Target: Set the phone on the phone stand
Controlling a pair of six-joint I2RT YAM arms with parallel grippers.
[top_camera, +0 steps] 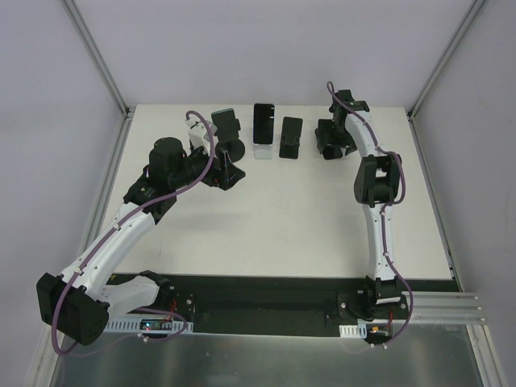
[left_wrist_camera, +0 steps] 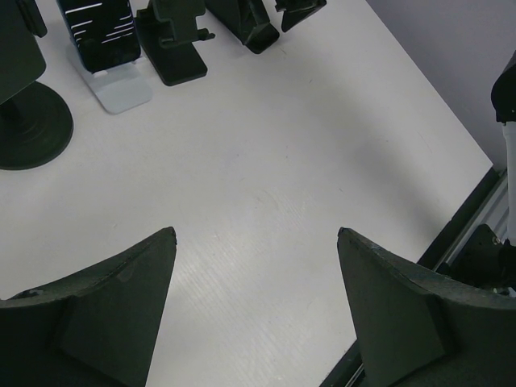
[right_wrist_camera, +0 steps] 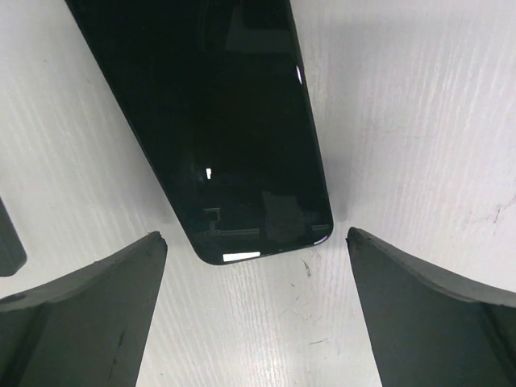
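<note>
- phone [right_wrist_camera: 226, 121] lies flat, screen up, on the table [right_wrist_camera: 419, 121] at the far right. its near end sits betw the right fingers [right_wrist_camera: 81, 314], which are spread wide w/ nothing held. can't tell if the tips touch the table.
- left fingers [left_wrist_camera: 89, 322] are also spread, holding nothing, over bare table near the stands.
- risk: phone is thin & flat on the table, so closing fingers may catch only the edges. the sides look glossy, so it could slip or pop out on the lift.
- risk: phone runs at an angle to the fingers, not square. closing could spin it instead of clamping it.
- risk: the grip would be at one end, so the far end prob sags or swings when raised. that makes it hard to seat on a stand lip.
- risk: tips too low scrape the table; too high & they miss the edges.
- risk: black stand [top_camera: 290, 137], which looks empty, is just beside the right fingers & next to the white stand [top_camera: 262, 151] w/ a 2nd phone [top_camera: 264, 121]. a wide swing could knock either one.
- risk: left fingers sit near the round stand [left_wrist_camera: 28, 121], so it gets crowded if both sides move in.
</note>
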